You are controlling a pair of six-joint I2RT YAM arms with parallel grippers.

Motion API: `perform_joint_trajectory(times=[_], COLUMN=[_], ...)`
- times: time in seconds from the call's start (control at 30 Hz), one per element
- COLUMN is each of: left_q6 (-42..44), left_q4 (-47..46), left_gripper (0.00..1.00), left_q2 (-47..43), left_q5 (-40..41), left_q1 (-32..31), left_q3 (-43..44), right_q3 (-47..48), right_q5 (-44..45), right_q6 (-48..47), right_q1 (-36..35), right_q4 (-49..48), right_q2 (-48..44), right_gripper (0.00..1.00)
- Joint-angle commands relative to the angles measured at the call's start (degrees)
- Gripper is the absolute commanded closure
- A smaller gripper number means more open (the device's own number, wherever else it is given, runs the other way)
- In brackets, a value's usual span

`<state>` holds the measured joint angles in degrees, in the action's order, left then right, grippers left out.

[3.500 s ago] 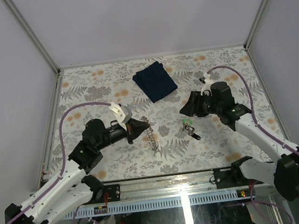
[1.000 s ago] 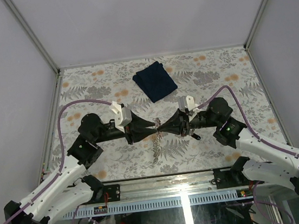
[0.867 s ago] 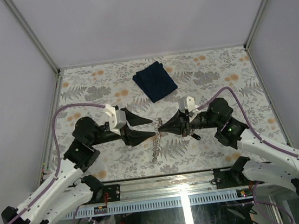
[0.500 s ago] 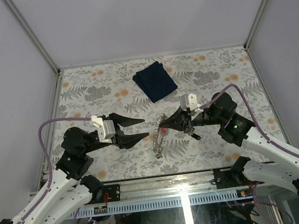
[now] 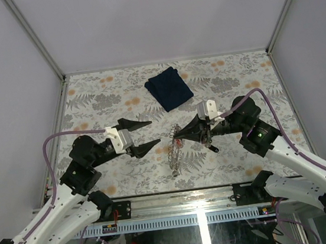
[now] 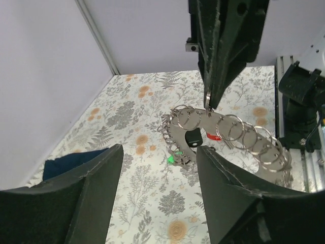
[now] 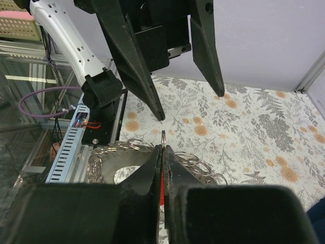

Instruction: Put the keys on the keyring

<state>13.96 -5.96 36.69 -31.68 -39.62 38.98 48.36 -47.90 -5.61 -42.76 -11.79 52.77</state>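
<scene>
The keyring [image 5: 174, 155], a silvery strip hung with several split rings, dangles from my right gripper [image 5: 174, 135]. That gripper is shut on one ring at the keyring's top end. In the left wrist view the keyring [image 6: 231, 138] hangs below the right gripper [image 6: 208, 104], with the keys behind it: a black head [image 6: 193, 138], a red one [image 6: 214, 136] and a green one [image 6: 171, 159]. Whether any key is threaded I cannot tell. A black key [image 5: 212, 147] lies on the table under the right arm. My left gripper [image 5: 156, 131] stands open, left of the keyring and apart from it.
A dark blue folded cloth [image 5: 169, 88] lies at the back middle of the flowered table [image 5: 101, 100]. Metal frame posts and grey walls close in the sides. The rail with both arm bases [image 5: 178, 200] runs along the near edge.
My left gripper has opened, let go of the keyring and drawn back to the left. The right gripper has come up to the keyring and shut on the ring.
</scene>
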Motion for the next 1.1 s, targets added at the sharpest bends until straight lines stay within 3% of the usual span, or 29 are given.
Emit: perform_joint_trajectory(times=[0.0, 0.33, 0.53, 0.77, 1.07], left_q6=[10.4, 12.4, 26.2, 29.9, 38.8], left_q4=[2.2, -2.3, -8.7, -19.4, -21.7], left_gripper=[0.38, 0.42, 0.39, 0.60, 0.61], left_q2=[-1.7, -1.9, -7.7, -9.2, -9.3], left_q5=[-5.0, -9.6, -9.1, -4.9, -5.0], left_q1=[0.3, 0.3, 0.3, 0.2, -1.3], left_q3=[0.8, -2.6, -10.7, -15.5, -17.4], right_q3=[3.9, 3.4, 4.2, 4.8, 4.7], right_q5=[-1.8, 2.9, 2.7, 1.2, -2.6], right_q6=[0.5, 2.4, 6.8, 10.7, 19.5], right_q1=[-0.5, -0.5, -0.4, 0.5, 4.1], right_q4=[-5.0, -8.4, -11.3, -16.9, -24.9], right_q2=[0.6, 1.0, 2.9, 6.1, 8.5], right_gripper=[1.00, 1.00, 1.00, 1.00, 1.00])
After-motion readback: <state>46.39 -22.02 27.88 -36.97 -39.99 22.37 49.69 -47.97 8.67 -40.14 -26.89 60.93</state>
